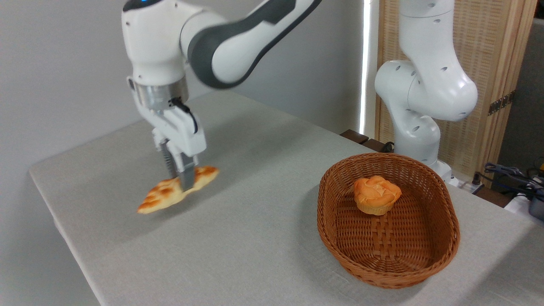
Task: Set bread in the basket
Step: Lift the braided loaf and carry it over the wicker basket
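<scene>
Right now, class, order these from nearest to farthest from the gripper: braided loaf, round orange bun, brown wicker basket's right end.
1. Braided golden loaf, held in the gripper, left.
2. Round orange bun, inside the basket.
3. Brown wicker basket's right end, far right.
</scene>
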You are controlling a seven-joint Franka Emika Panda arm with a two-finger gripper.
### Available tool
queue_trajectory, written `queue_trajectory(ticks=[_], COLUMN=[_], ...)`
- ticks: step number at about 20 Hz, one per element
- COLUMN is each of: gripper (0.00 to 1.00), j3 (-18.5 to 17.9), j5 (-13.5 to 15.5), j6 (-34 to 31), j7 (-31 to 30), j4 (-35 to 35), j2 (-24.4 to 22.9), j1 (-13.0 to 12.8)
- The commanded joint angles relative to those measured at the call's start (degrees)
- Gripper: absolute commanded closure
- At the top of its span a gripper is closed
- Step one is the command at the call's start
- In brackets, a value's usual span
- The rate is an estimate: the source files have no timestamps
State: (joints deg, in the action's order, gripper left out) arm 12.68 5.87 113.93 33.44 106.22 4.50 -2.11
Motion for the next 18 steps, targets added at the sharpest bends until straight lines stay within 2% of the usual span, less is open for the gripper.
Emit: queue_trajectory(ticks=[1, 4, 7, 9, 10, 11, 13, 16, 18], gripper=[0.79, 0.78, 0.72, 0.66, 0.61, 0.60, 0.59, 0.59, 0.59], j3=[-6.77, -15.02, -25.48, -31.46, -33.49, -34.90, -36.84, -40.54, -41.51], j5=[-0.33, -0.59, -1.29, -3.66, -5.41, -7.17, -9.55, -9.56, -9.56], j6=[-11.95, -20.04, -24.18, -25.42, -25.94, -26.30, -26.65, -26.65, -26.65], j7=[14.77, 26.82, 38.34, 45.19, 49.14, 53.10, 58.39, 63.58, 64.03], j4=[0.74, 2.14, 4.43, 6.53, 7.68, 8.56, 10.14, 11.11, 11.55], j2=[-6.41, -10.46, -13.63, -15.12, -15.65, -16.01, -16.01, -16.01, -15.92], j1=[-0.79, -2.89, -7.28, -10.44, -11.59, -12.64, -13.01, -13.01, -12.92])
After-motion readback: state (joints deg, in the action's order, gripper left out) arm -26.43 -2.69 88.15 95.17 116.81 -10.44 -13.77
